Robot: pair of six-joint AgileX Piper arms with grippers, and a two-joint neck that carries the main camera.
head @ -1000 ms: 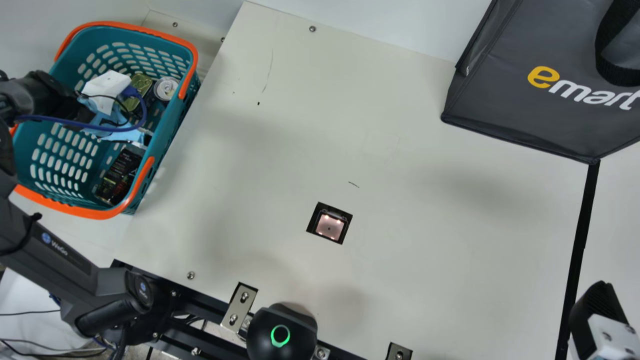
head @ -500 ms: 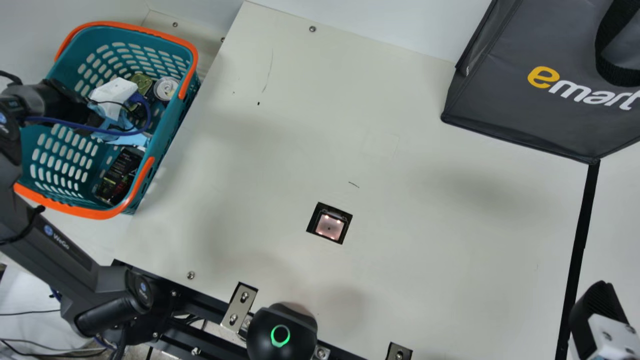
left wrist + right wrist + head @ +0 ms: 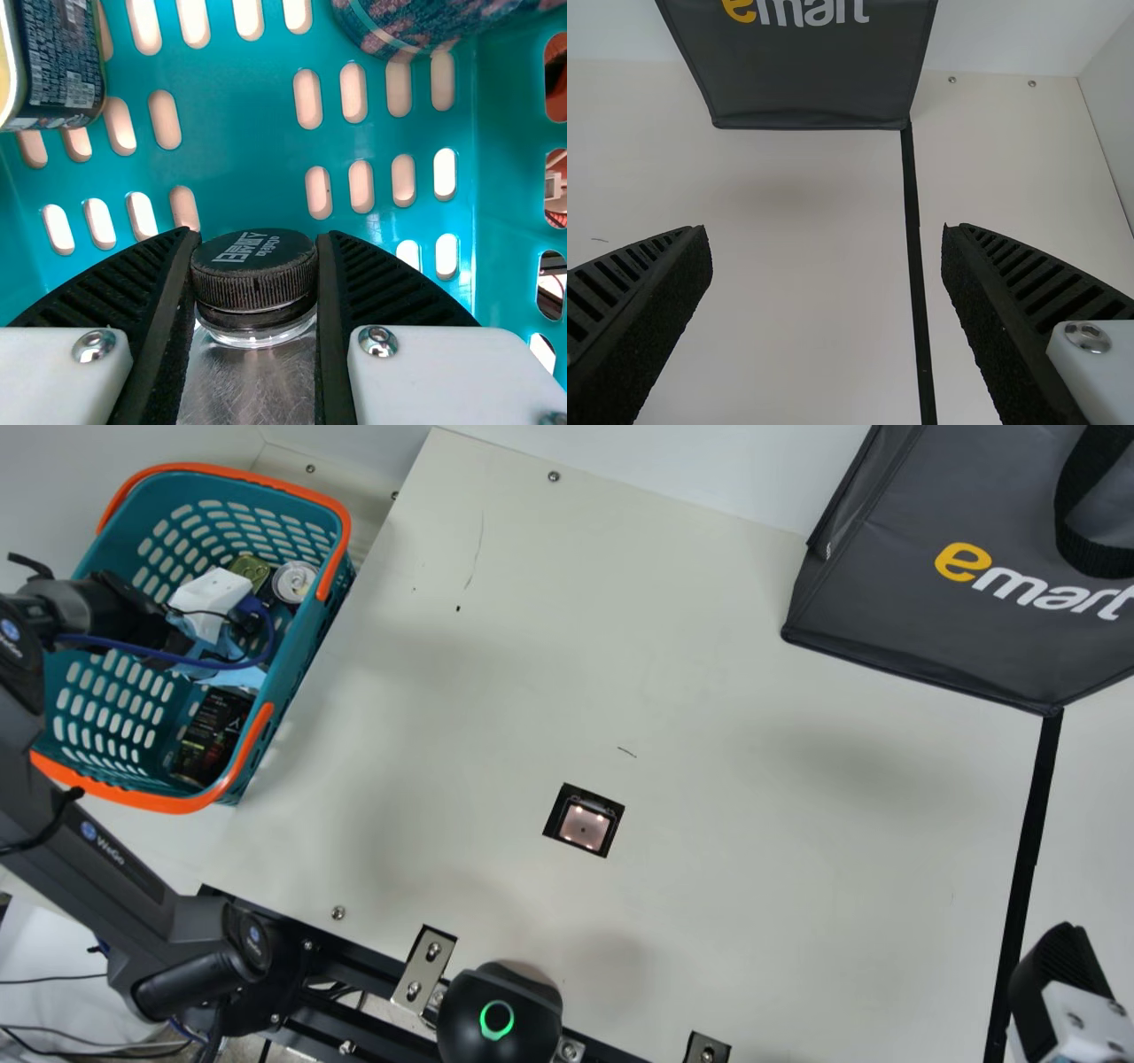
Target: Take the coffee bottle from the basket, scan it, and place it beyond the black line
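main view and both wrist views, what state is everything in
bottle, capped, gripped
left hand, closed on the bottle
right hand, open, empty
basket, upright
orange basket handles, folded down
scanner window, lit
green ring light, on
shopping bag, standing

Basket (image 3: 306,660) around the left gripper (image 3: 210,602): teal, with 2 orange handles. Bottle cap (image 3: 254,276) between that gripper's fingers: black, white lettering. Bag (image 3: 921,584) ahead of the right gripper (image 3: 1059,974): dark grey, yellow-and-white lettering.

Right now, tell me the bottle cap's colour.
The cap is black with pale lettering; it shows best in the left wrist view.
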